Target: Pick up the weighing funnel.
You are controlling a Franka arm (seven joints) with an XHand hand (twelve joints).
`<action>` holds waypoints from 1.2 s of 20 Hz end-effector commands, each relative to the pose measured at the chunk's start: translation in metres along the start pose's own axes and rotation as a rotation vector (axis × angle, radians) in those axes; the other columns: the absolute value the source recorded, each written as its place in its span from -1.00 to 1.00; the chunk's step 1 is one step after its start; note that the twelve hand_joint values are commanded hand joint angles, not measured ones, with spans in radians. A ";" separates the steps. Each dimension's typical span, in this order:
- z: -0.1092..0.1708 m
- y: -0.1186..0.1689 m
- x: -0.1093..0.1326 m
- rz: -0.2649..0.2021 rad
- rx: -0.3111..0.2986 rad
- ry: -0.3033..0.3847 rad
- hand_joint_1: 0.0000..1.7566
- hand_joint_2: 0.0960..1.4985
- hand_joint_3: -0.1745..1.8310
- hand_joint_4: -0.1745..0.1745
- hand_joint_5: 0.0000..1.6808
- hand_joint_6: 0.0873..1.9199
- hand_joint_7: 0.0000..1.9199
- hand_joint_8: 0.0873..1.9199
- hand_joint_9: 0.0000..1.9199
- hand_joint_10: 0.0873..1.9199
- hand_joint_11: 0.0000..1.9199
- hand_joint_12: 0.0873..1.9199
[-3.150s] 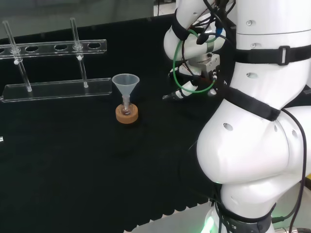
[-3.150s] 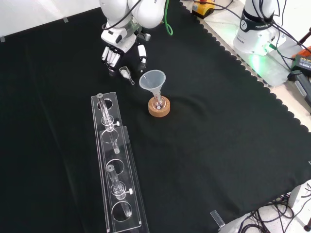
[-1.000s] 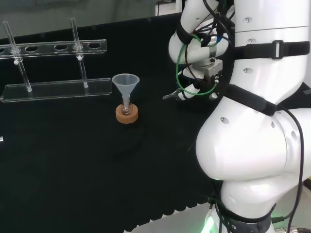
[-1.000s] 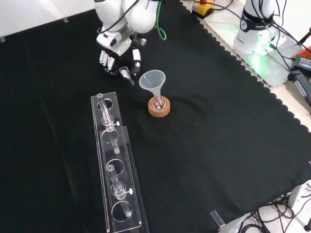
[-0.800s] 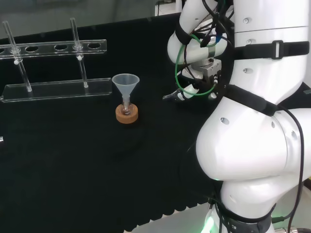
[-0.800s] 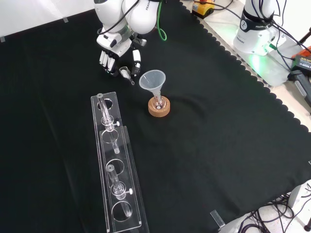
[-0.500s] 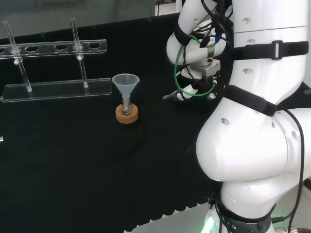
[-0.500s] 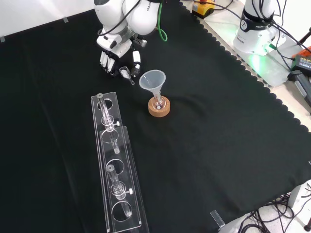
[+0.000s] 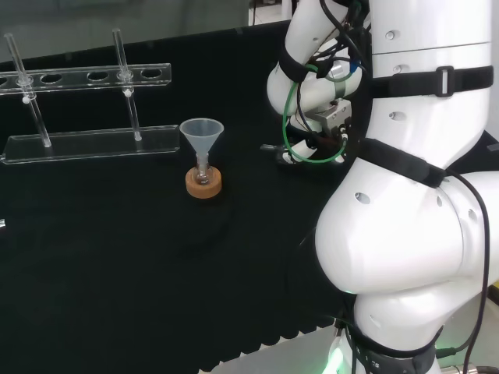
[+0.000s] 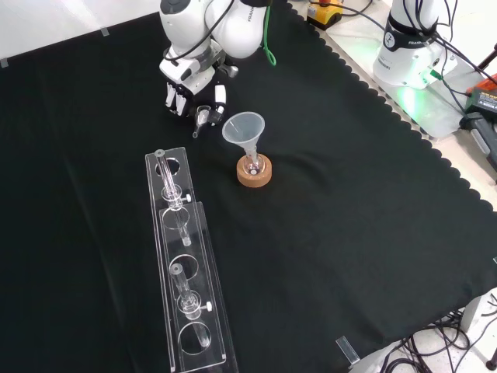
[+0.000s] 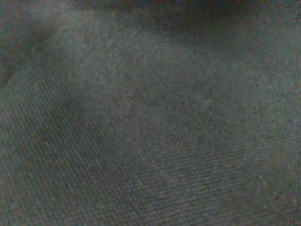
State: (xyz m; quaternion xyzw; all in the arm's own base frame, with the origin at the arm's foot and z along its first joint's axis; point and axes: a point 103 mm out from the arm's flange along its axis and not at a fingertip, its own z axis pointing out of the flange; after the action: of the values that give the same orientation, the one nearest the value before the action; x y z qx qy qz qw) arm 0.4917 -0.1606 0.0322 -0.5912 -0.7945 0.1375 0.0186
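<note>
In the front view the hand [image 10: 192,93] sits low over the black-clothed desk [image 10: 349,202]. Its fingers [image 10: 175,101] and thumb are curled in on the weighing funnel [image 10: 202,117], a small clear scoop (stem poking out below them), just up-left of the funnel [image 10: 245,128] on its cork ring [image 10: 255,174]. Lifted or resting on the cloth, I cannot tell.

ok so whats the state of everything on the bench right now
hand: fingers curled round the weighing funnel
weighing funnel: held in the hand; cannot tell whether it is off the cloth
funnel: upright, mouth up, stem in the flask
flask: upright on the cork ring
rack: standing, two tubes upright in it
</note>
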 end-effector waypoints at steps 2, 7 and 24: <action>-0.011 0.004 0.002 0.021 -0.029 -0.054 -0.33 0.08 -0.39 -1.00 0.14 0.87 0.32 0.55 0.47 -0.08 0.36 -0.12; -0.024 0.003 0.001 0.011 -0.040 -0.072 -0.34 0.16 -0.40 -1.00 0.18 0.88 0.35 0.54 0.52 -0.09 0.40 -0.16; -0.059 -0.001 -0.013 0.038 -0.157 -0.020 -0.33 0.32 -0.42 -1.00 0.27 0.92 0.42 0.52 0.61 -0.12 0.49 -0.20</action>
State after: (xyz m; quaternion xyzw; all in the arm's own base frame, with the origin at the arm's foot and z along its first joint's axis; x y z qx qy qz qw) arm 0.5032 -0.1603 0.0803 -0.5995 -0.7923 0.1095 -0.0309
